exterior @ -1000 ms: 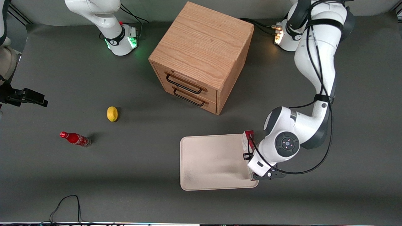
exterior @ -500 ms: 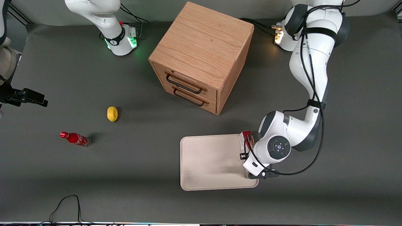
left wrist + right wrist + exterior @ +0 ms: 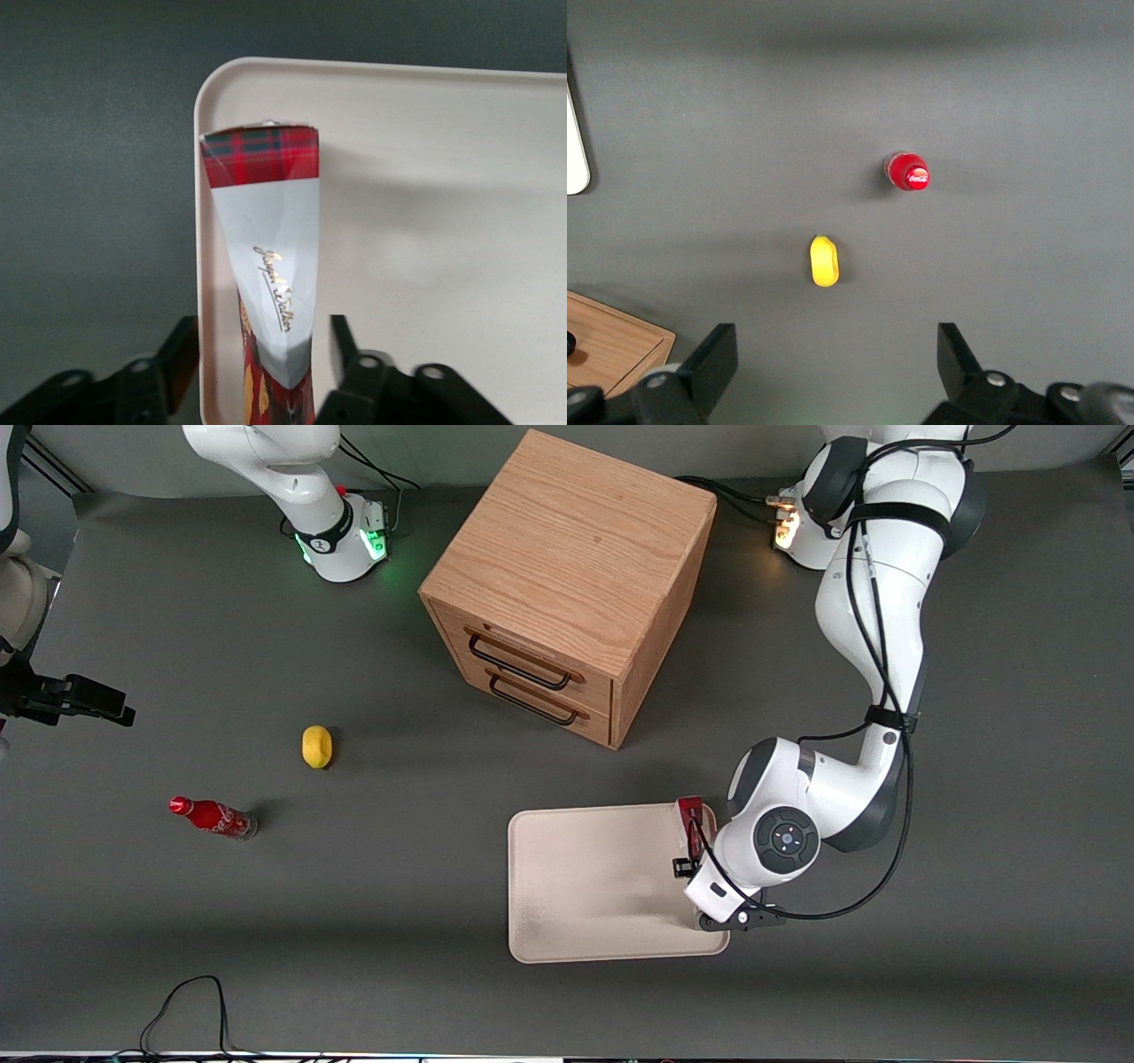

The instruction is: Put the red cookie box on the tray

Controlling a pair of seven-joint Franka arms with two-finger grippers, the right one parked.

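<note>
The red cookie box (image 3: pixel 266 257) stands on its thin edge on the cream-white tray (image 3: pixel 425 221), just inside the rim at the working arm's end. It has a tartan top strip and a grey-white panel with gold script. My left gripper (image 3: pixel 262 354) straddles the box and is open, with a narrow gap showing between each black finger (image 3: pixel 182 354) and the box. In the front view only the box's red end (image 3: pixel 690 812) shows past the wrist, and the arm hangs over that end of the tray (image 3: pixel 594 886).
A wooden two-drawer cabinet (image 3: pixel 567 584) stands farther from the front camera than the tray. A yellow lemon (image 3: pixel 316 746) and a small red cola bottle (image 3: pixel 211 817) lie toward the parked arm's end of the table. A black cable (image 3: pixel 190 1001) loops at the table's front edge.
The arm has lowered the box a little over the tray's end. In the last half second it moved down a little and its gripper opened, and the box's visible end looks narrower.
</note>
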